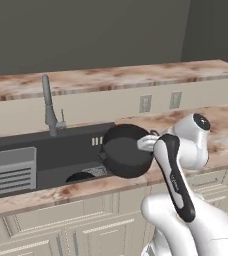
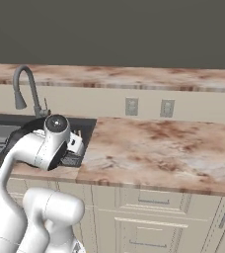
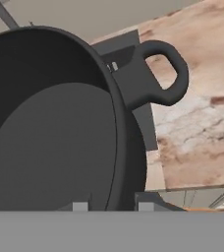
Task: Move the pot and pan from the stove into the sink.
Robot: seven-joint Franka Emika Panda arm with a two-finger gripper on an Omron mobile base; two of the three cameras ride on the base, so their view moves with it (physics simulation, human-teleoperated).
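Left base view gives you the widest read: your marble-patterned counter (image 1: 201,150) runs across the frame, and the sink (image 1: 61,150) is sunk into it as a long dark basin. At the basin's left end you see the grey slotted tray (image 1: 12,173), and behind the basin the tall faucet (image 1: 49,107) stands upright. Two wall outlets (image 1: 145,103) sit on the backsplash to the right of the faucet.

Your pot (image 1: 127,151) hangs tilted over the right end of the sink, its open mouth turned toward the camera, clear of the basin floor. In the hand view the pot's (image 3: 60,123) rim cuts across the frame, with one loop handle (image 3: 164,74) sticking out over the counter edge.

Your gripper (image 1: 147,143) meets the pot at its right rim. In the hand view, the fingertips (image 3: 79,206) sit one inside and one outside the wall, so the jaws are clamped on the pot's rim.
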